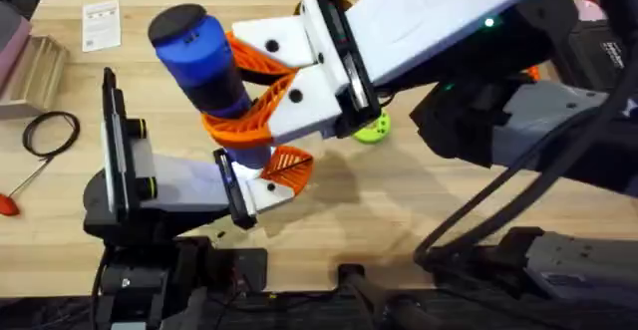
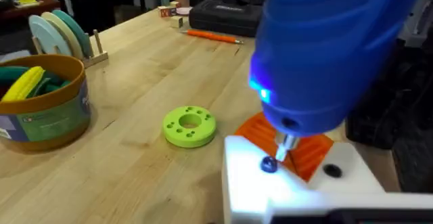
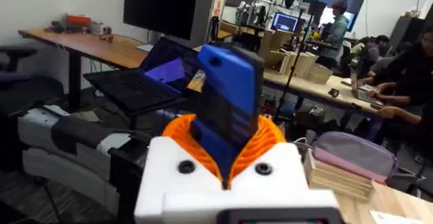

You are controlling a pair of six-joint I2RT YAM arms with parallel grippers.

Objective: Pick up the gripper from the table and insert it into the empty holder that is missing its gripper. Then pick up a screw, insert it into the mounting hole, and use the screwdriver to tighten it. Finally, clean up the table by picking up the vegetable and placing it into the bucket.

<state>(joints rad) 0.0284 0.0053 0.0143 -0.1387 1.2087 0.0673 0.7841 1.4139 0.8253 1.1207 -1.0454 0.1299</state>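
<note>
A: While you hold the screwdriver [image 1: 204,61] in the right pincer [image 1: 261,89], pinched between its orange pads, log item one: metal tip on the screw [image 2: 268,164], seated in the white holder [image 2: 284,187] beside the orange finger [image 2: 308,149].

B: Your left pincer?

A: Its white block carries that holder; its fingers are shut, not spread.

B: Risk entry?

A: If your driver tilts, the tip may skip off and the screw cross-thread. Item two: bucket [image 2: 42,102] on the surface [image 2: 135,68], near the green disc [image 2: 189,126].
</note>
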